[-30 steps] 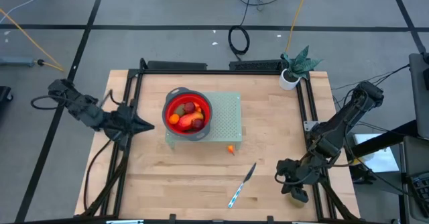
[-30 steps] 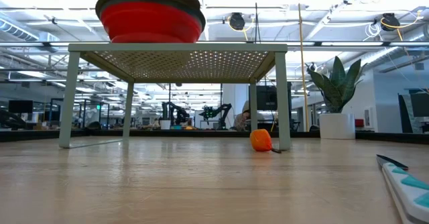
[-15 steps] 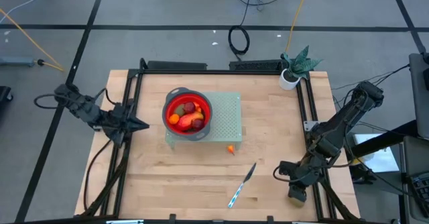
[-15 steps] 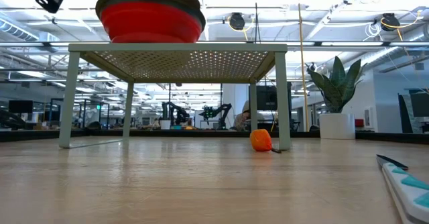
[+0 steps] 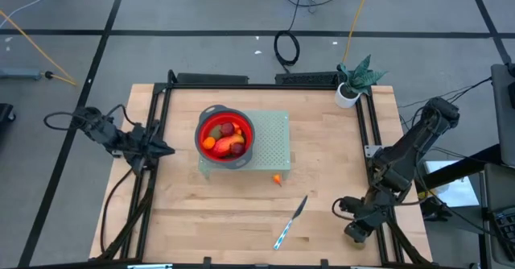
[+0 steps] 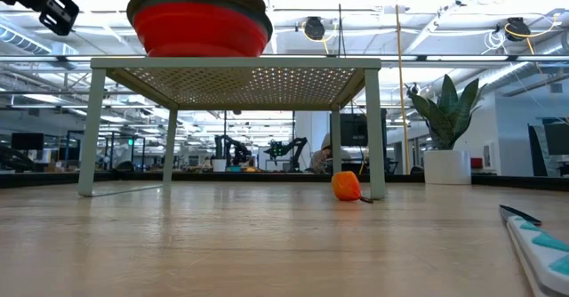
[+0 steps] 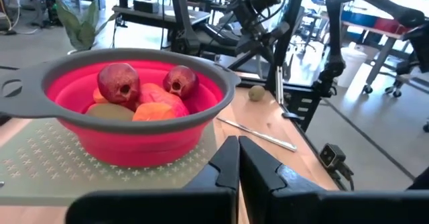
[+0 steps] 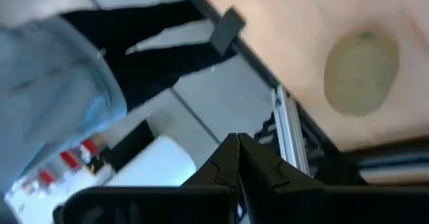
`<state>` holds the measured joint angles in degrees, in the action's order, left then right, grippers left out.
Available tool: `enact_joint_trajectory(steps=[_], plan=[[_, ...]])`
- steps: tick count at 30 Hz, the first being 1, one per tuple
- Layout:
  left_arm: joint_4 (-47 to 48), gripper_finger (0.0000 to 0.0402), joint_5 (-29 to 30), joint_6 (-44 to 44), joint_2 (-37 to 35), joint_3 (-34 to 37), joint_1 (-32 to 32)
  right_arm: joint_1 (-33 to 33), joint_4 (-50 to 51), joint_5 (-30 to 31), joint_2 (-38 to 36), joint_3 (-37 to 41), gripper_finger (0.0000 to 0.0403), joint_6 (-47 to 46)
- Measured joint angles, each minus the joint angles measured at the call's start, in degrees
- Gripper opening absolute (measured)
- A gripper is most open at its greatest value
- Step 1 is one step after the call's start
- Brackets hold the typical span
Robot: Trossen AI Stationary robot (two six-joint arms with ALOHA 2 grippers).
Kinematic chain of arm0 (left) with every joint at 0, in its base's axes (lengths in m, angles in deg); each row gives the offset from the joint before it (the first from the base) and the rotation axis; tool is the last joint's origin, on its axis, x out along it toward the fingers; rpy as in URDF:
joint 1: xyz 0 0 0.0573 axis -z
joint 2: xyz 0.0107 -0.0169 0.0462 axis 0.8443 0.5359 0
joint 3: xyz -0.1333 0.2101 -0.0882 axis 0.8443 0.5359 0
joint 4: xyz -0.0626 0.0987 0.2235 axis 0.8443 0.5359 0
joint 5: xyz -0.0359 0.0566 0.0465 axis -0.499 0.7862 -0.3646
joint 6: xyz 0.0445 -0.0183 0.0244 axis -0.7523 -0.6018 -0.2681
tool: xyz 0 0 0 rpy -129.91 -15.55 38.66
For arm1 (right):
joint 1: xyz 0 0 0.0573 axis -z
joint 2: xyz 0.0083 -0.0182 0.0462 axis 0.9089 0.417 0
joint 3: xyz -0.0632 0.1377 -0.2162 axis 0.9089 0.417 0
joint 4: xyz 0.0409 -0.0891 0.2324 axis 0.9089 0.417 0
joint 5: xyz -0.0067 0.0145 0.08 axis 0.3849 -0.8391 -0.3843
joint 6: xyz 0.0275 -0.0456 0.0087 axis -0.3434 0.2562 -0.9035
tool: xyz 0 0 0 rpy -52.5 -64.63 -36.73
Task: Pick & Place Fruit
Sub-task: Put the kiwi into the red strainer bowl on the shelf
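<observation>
High view: small red, dark-red and orange toy fruits (image 5: 225, 140) heaped in red collapsible bowl (image 5: 203, 122) on pale-green perforated stand, one orange fruit (image 5: 278, 180) stray on wooden bench; wrist views: left pincer (image 7: 238, 158) and right pincer (image 8: 237, 151) both closed, empty, moving near bench edges.

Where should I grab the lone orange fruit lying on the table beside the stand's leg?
Come straight down from above on the orange fruit, closing across its round body. It sits low on the wood close to the stand's leg, with a small stem trailing toward that leg, so line the fingers up to straddle the fruit without catching the leg.
</observation>
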<state>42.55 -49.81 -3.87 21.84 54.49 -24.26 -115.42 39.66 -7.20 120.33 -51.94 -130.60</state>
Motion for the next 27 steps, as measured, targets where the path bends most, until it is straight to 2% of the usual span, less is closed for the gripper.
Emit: enact_joint_trajectory(steps=[2, 8, 21, 27], plan=[[0.22, 0.0007, 0.00, -0.08, -1.17, 0.35, 0.00, -0.72, 0.16, 1.47, 0.62, 0.00, 0.0000, -1.31], [1.50, 0.0008, -0.07, 0.22, -1.96, 0.54, 0.00, -1.01, 2.25, 0.94, 5.03, -2.29, 0.0000, -3.12], [1.73, 0.0005, -0.73, 0.17, -1.97, 0.54, 0.00, -1.87, 29.85, 1.01, 23.17, -26.13, 0.0000, 4.99], [1.70, 0.0010, -2.21, 1.31, -1.97, 0.54, 0.00, -1.97, 37.36, 0.99, 29.32, -30.29, 0.0000, 8.22]])
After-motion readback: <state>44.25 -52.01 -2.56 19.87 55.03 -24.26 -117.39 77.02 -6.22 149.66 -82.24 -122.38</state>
